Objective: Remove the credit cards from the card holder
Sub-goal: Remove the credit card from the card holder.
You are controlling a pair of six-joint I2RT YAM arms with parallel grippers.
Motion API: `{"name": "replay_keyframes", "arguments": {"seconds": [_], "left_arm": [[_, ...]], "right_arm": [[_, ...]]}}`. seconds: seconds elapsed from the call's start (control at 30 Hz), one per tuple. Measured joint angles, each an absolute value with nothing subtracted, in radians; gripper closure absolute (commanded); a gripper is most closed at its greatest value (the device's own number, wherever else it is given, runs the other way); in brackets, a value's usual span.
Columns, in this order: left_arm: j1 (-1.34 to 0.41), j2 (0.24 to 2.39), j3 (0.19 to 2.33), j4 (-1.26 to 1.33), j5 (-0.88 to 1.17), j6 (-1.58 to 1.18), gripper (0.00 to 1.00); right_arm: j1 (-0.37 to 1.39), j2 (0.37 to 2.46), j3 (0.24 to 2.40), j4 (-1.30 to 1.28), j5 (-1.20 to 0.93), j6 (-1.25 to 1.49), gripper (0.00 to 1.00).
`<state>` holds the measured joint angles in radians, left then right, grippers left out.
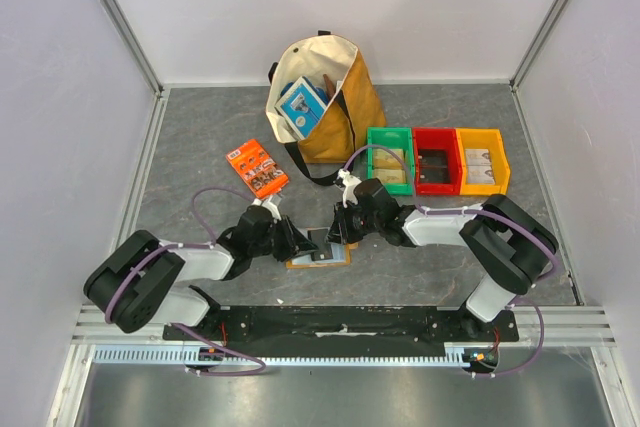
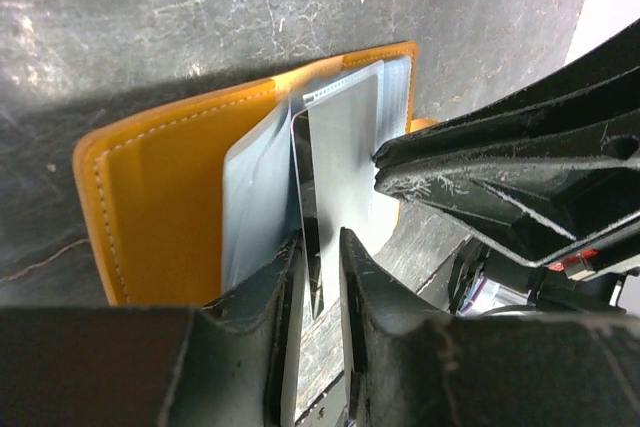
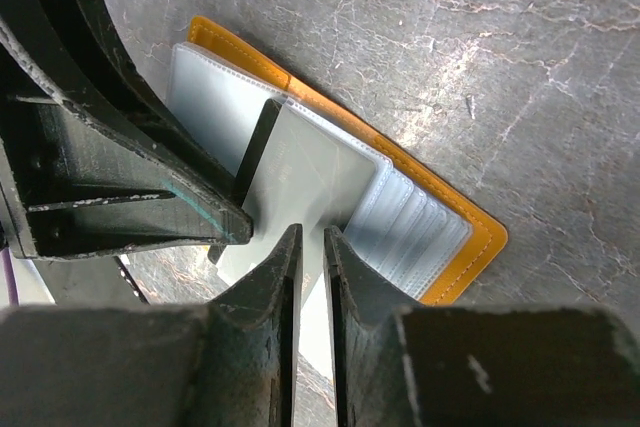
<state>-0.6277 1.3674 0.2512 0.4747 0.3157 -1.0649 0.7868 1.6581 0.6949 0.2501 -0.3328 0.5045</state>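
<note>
A: The card holder (image 1: 318, 257) lies open on the worktop (image 1: 200, 137) between your two arms, orange cover down and pale pockets (image 3: 415, 227) up. A pale grey card (image 3: 320, 167) is tilted up off it, with a black card (image 3: 258, 147) edge-on just beside.

B: Your right gripper (image 3: 308, 242) has its jaws pinched narrow on the pale grey card's near edge. Your left gripper (image 2: 318, 247) brackets the same raised leaf from the opposite side, with the dark edge and pale face both between its fingers. Whether it truly clamps, I cannot tell.

A: So you're at the pulling step, I'd say. Neither card looks free of the holder yet.

B: Next, draw one card out along its pocket while the other gripper keeps the holder from lifting. Pull straight, because a skewed pull may drag the whole holder along or bend the card.

A: The orange packet (image 1: 257, 167), bag (image 1: 330, 97) and bins (image 1: 437, 159) sit well apart, out of your way.
</note>
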Motion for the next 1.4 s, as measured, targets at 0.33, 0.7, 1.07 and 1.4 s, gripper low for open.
{"name": "replay_keyframes", "arguments": {"seconds": [0.33,0.7,1.07,1.4], "left_arm": [[-0.617,1.331,0.221,0.474,0.325,-1.074,0.89],[-0.595,1.307,0.196,0.494,0.343,-1.101,0.98],[-0.577,1.268,0.162,0.502,0.343,-1.119,0.98],[-0.562,1.145,0.131,0.403,0.321,-1.119,0.98]], "right_arm": [[0.787,1.662,0.702,0.239,-0.327,0.505,0.83],[0.783,1.671,0.710,0.228,-0.325,0.505,0.89],[0.774,1.684,0.717,0.226,-0.341,0.506,0.92],[0.759,1.684,0.723,0.211,-0.344,0.505,0.94]]}}
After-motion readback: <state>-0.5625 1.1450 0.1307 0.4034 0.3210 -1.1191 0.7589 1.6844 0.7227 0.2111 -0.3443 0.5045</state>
